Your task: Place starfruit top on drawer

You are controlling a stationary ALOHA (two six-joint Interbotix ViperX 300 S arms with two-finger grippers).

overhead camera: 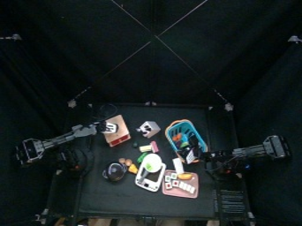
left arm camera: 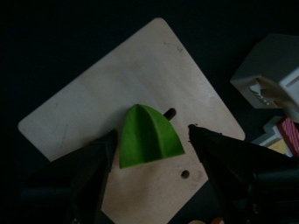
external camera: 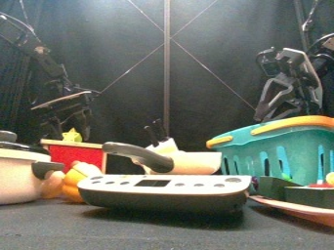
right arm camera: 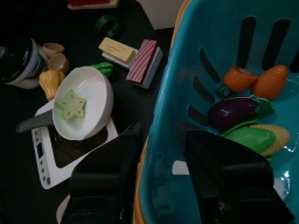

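A black surface (overhead camera: 94,199) inside dark curtains carries a crowd of toy kitchen things. At its right side stands a teal basket (overhead camera: 186,135), holding toy vegetables: two orange pieces (right arm camera: 257,80), a purple eggplant (right arm camera: 232,111) and a green-and-yellow corn cob (right arm camera: 260,138). The right gripper (right arm camera: 163,166) hangs over the basket's rim; its jaws are open. Toward the surface's left rear stands the drawer (left arm camera: 117,114), a small box with a flat pale wooden top. The green starfruit top (left arm camera: 146,137) lies on that flat top, and the left gripper (left arm camera: 158,171) hovers just above it with jaws spread wide, one to each side of the piece, gripping nothing. Beside the drawer sits a pale knife block with dark-handled utensils (overhead camera: 148,129). Nearer the front lie a white frying pan (right arm camera: 82,103) holding a pale green star-shaped slice (right arm camera: 73,105), and a white toy stovetop (external camera: 163,191). No writing can be read.
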